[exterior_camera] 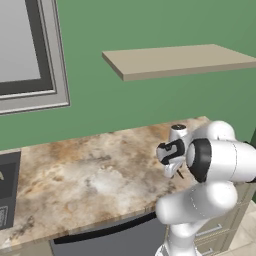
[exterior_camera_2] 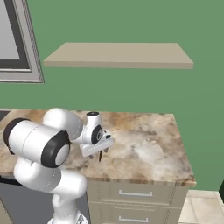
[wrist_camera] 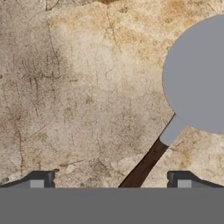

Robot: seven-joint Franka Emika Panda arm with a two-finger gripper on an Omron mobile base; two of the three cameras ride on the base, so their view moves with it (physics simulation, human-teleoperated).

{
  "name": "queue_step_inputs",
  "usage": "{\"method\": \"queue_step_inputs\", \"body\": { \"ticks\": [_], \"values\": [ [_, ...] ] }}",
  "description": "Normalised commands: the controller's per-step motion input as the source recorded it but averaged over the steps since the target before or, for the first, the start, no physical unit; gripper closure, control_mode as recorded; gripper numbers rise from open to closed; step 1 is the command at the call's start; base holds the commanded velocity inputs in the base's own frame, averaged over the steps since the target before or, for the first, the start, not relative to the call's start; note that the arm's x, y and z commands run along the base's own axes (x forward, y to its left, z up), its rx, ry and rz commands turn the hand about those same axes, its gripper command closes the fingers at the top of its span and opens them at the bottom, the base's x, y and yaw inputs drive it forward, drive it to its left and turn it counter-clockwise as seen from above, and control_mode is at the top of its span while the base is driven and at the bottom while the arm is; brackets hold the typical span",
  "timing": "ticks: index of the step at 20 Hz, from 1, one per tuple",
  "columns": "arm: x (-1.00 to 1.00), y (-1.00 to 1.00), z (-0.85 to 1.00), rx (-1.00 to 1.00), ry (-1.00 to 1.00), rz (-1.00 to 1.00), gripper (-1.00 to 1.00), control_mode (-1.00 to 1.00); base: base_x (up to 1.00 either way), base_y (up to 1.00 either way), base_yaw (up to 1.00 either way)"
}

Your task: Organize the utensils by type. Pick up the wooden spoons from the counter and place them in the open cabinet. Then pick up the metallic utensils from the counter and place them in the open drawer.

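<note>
My gripper [wrist_camera: 111, 181] is open and points straight down, close above the marbled counter [wrist_camera: 65, 87]. A metallic utensil with a round grey head [wrist_camera: 197, 78] lies flat on the stone. Its thin dark handle [wrist_camera: 144, 168] runs down between my two finger tips without touching either. In the base views the gripper [exterior_camera: 174, 171] [exterior_camera_2: 99, 153] hangs low over the counter [exterior_camera: 90, 170] [exterior_camera_2: 148, 144], near its front edge. The wooden spoons are out of view.
A bare tan wall shelf [exterior_camera: 180, 60] [exterior_camera_2: 118, 54] hangs on the green wall above the counter. A grey framed panel [exterior_camera: 30, 55] is at the upper left. Beige drawer fronts with silver handles [exterior_camera_2: 135, 192] sit below the counter's right end.
</note>
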Motion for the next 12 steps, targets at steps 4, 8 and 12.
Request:
{"method": "queue_step_inputs", "body": {
  "ticks": [4,8,12],
  "values": [
    [0.17,-0.22,-0.19,0.01,0.00,0.00,-1.00,-1.00,0.00,0.00,0.00],
    [0.16,-0.10,-0.28,0.06,0.00,0.00,-1.00,-1.00,0.00,0.00,0.00],
    [0.05,-0.24,-0.34,0.03,-0.05,0.00,-1.00,-1.00,0.00,0.00,0.00]
  ]
}}
